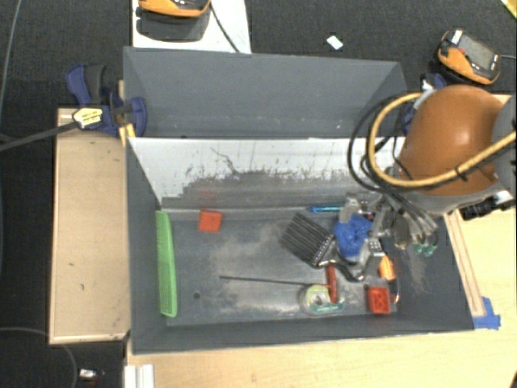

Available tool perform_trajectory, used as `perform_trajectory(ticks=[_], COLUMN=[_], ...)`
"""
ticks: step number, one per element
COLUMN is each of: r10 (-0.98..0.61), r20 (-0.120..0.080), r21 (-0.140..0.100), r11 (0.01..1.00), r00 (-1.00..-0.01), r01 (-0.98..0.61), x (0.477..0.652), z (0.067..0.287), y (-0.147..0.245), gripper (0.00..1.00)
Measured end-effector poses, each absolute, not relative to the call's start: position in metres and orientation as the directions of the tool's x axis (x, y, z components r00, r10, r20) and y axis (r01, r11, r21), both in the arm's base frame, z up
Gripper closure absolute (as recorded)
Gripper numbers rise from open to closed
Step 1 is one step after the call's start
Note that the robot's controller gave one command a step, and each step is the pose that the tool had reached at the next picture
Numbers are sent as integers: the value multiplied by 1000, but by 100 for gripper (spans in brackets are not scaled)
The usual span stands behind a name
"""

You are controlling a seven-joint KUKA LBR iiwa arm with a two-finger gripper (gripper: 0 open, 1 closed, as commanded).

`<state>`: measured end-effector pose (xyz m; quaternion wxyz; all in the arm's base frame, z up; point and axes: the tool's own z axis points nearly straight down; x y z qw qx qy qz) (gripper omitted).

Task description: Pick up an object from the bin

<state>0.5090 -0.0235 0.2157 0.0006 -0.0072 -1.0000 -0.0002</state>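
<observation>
The pincer (369, 250) hangs low by a blue lumpy thing (350, 237) on the right side of the bin (242, 249). I cannot tell if it is open or closed. I think it must grab next, then lift

We are seeing a plain grey bin (242, 95) holding a bright green strip (166, 263), a red block (210, 221), a dark ribbed piece (305, 237) and what may be a blue lump (350, 238).
</observation>
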Motion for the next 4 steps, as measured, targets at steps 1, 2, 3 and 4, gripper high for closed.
perform_trajectory(ticks=[1, 2, 3, 4], r10=[13, -178, -595, -782], r20=[-3, -5, -9, -6], r21=[0, -1, -7, -6], r11=[1000, 984, 804, 623], r00=[-1000, -984, -804, -623], r01=[13, -178, -594, -782], x=[510, 520, 533, 564], z=[217, 160, 149, 124], y=[-24, -33, -51, -92], gripper=[0, 0, 0, 0])
